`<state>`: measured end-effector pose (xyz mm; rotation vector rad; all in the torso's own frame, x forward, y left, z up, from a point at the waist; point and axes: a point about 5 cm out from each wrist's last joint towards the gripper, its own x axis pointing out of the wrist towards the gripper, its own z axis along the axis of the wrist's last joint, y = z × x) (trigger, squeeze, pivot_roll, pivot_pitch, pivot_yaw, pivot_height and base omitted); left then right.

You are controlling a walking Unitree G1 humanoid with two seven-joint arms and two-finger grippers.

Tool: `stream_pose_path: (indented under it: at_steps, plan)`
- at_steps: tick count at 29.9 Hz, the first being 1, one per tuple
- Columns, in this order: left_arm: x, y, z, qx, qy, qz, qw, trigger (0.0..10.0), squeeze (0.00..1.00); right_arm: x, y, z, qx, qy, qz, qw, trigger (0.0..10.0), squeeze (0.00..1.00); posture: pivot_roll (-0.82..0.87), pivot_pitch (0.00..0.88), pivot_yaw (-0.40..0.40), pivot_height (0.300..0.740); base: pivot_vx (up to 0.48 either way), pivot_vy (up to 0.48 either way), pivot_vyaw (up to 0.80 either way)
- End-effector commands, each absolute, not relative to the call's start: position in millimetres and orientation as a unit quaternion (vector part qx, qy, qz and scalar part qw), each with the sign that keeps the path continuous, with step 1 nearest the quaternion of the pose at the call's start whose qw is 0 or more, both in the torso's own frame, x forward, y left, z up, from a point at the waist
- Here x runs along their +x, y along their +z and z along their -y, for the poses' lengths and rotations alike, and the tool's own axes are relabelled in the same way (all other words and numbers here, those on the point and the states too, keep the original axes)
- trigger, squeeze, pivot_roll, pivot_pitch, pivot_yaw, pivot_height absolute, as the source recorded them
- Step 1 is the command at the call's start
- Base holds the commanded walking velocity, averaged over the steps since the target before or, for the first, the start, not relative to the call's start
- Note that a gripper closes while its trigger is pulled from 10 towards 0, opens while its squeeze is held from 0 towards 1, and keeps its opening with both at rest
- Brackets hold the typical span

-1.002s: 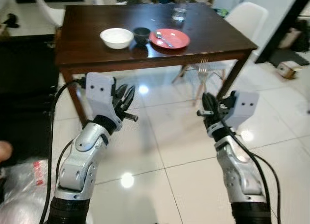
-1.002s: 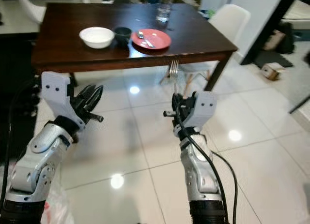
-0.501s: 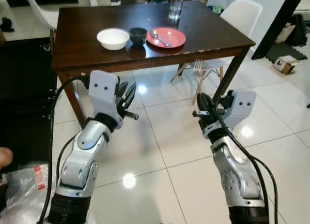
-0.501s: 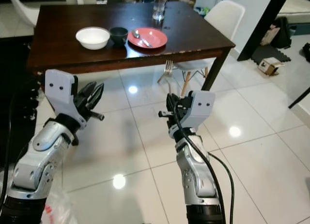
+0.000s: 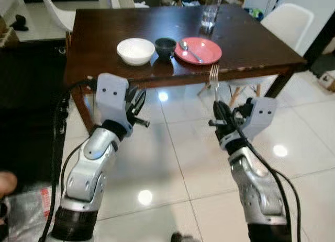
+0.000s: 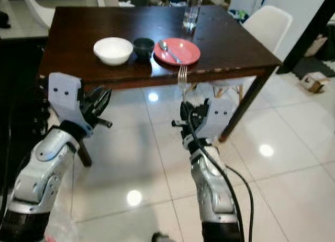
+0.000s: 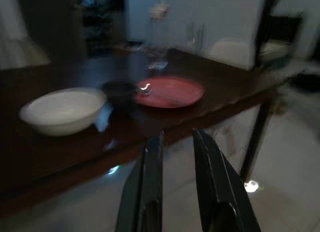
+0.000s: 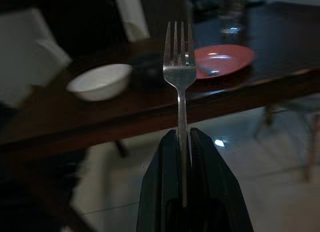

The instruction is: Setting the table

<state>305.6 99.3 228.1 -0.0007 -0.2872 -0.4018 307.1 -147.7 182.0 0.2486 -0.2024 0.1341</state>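
Note:
A dark wooden table [image 5: 104,33] stands ahead of me. On it sit a white bowl [image 5: 135,50], a small dark cup [image 5: 165,46], a red plate [image 5: 199,50] with a spoon [image 5: 191,49] lying on it, and a clear glass [image 5: 209,16] farther back. My right gripper [image 5: 220,114] is shut on the handle of a silver fork [image 5: 214,77], held upright with its tines level with the table's front edge, short of the plate. My left gripper [image 5: 137,103] is raised below the table edge near the bowl, open and holding nothing.
A white chair [image 5: 288,22] stands behind the table's right corner and another [image 5: 52,12] at the back left. A black cabinet [image 5: 26,85] runs along the left. A plastic bag [image 5: 26,210] and a person's hand [image 5: 6,182] are at the lower left on the glossy tiles.
The view has shifted and the table now looks nearer, so the camera moved. Both arms keep their raised pose. The fork stays held upright in the right gripper.

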Motion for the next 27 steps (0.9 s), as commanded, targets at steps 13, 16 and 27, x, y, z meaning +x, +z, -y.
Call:
stream_pose_path:
  at_steps: [13, 16, 27]
  plan:
    - [303.8, 221.0, -99.2, 0.005, -0.204, 0.133, 0.97, 10.0, 0.0, 306.1, 179.6, 148.4, 0.121, 0.061, 0.097, 0.986, 10.0, 0.0, -0.02, 0.044, 0.037, 0.74, 0.465, 0.0, 0.0]
    - [303.9, 220.7, -99.1, 0.005, -0.204, 0.133, 0.97, 10.0, 0.0, 306.2, 179.5, 148.8, 0.12, 0.061, 0.097, 0.986, 10.0, 0.0, -0.02, 0.044, 0.037, 0.74, 0.46, 0.0, 0.0]
    - [304.0, 218.3, -99.5, 0.005, -0.203, 0.129, 0.971, 10.0, 0.0, 305.9, 178.9, 148.9, 0.118, 0.063, 0.095, 0.986, 10.0, 0.0, -0.02, 0.042, 0.035, 0.74, 0.447, 0.0, 0.0]
